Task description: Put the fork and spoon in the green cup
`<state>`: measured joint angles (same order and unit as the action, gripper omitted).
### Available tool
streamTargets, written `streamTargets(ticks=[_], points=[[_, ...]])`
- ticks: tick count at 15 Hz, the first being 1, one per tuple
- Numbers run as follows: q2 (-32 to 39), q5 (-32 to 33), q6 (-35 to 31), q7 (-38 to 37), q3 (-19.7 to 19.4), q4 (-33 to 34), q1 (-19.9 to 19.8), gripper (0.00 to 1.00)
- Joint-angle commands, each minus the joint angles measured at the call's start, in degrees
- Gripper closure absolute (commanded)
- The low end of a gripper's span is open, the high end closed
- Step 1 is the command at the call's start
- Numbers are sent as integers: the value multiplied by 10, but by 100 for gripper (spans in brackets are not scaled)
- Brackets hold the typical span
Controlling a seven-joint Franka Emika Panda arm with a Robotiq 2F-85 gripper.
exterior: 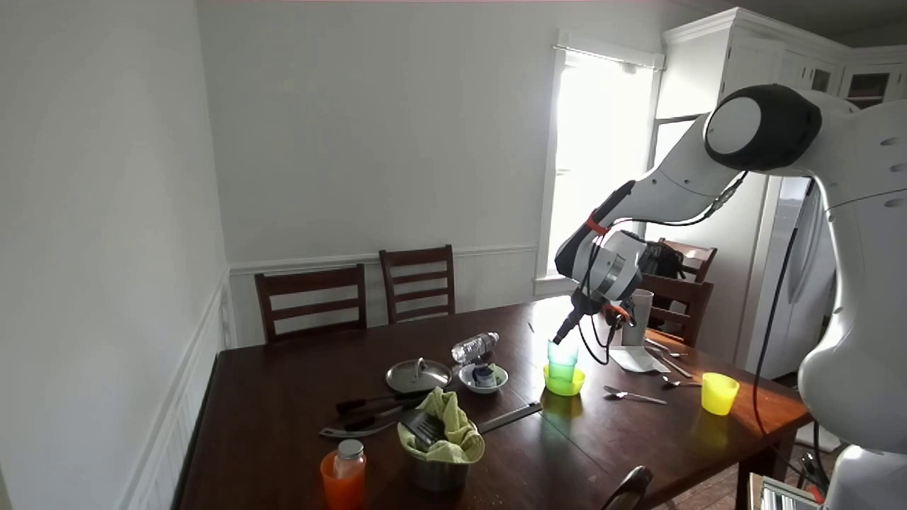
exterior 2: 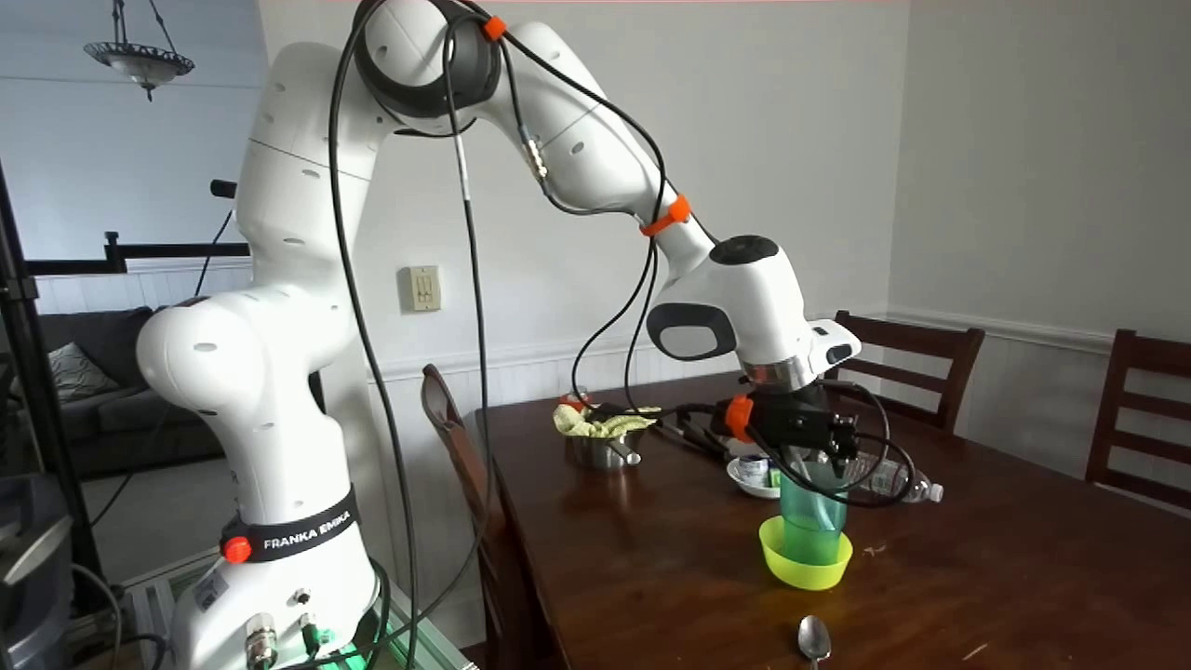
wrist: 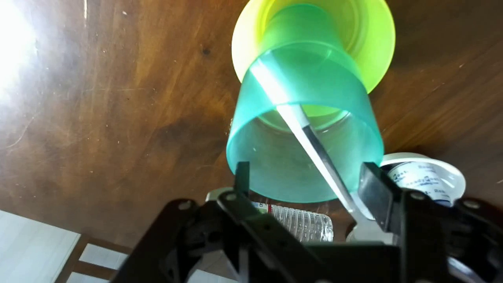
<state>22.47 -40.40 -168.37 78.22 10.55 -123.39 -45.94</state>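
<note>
The green cup [wrist: 353,94] stands upright in a yellow-green bowl [wrist: 379,43]; both also show in both exterior views. A thin metal utensil [wrist: 320,153], apparently the fork, leans inside the cup, handle down. Its broad head sticks out above the rim near my right finger and is partly hidden. My gripper [wrist: 304,179] is open just above the cup's rim, with its fingers wide apart. The utensil is between them and not clamped. The spoon [exterior 2: 814,636] lies on the table in front of the bowl; it also shows in an exterior view [exterior: 615,392].
A white bowl [wrist: 452,177] with small tubs and a clear bottle [wrist: 302,222] lie beside the cup. A pot [exterior: 439,471] with a towel, a lid [exterior: 418,375] and an orange cup [exterior: 345,485] stand farther off. A yellow cup [exterior: 720,394] stands near more cutlery.
</note>
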Motion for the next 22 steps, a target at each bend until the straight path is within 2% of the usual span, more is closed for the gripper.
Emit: streamTargets(ticks=[1,4,13,18,22], points=[[-16,-16,-10,25,12,-24,-15,1],[-9,-4,-5,15,1,-27,-13,0],[7,17,-2,-39,-66,-19,8,0],[11,11,10,-68,-70,-7,14,0],[33,29,11,-106,-85,14,40,0]])
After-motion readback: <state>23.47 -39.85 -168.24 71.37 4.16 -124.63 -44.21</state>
